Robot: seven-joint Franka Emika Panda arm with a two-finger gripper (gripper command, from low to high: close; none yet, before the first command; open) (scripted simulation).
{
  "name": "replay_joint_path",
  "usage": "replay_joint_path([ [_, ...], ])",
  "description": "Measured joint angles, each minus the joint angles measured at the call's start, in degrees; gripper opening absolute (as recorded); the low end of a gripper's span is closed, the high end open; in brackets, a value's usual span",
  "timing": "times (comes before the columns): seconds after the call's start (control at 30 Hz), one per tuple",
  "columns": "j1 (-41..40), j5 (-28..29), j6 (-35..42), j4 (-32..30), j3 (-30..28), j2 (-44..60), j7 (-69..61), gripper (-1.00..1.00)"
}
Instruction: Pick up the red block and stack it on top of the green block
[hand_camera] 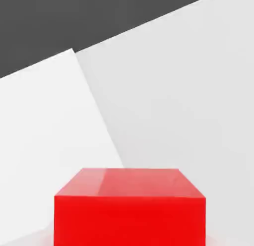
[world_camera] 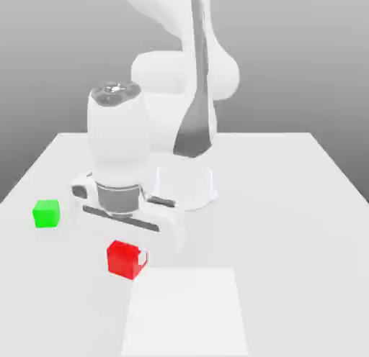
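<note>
While no lettering shows on either cube, the end effector (world_camera: 138, 256) is clamped narrow on the red block (world_camera: 122, 259), low over the white worktop (world_camera: 288, 204). Green block (world_camera: 46, 213) rests apart from it, toward the exterior view's left. Fingers are largely hidden behind the red block.

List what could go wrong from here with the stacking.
1. The hand grips the red block near one side, so the block could twist or slip in transit.
2. The green block is about the same size as the red one, so an off-centre placement could topple it.
</note>
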State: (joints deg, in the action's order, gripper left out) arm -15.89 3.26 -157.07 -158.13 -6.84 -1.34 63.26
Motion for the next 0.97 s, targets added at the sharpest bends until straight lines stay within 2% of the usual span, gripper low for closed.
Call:
replay_joint_path([
  [0.6, -32.11, 5.97, 4.04, -4.8, -15.36, -9.23, 43.23, -1.0],
  [0.73, -32.48, 1.99, -0.82, -4.87, -17.11, -4.31, 42.96, -1.0],
  [0.87, -32.09, -7.76, -8.08, -4.63, -14.99, 3.83, 36.25, -1.0],
  [0.9, -32.55, -9.57, -9.23, -4.58, -14.22, 5.15, 34.99, 1.0],
  [0.97, -32.55, -9.57, -9.23, -4.58, -14.22, 5.15, 34.99, 1.0],
])
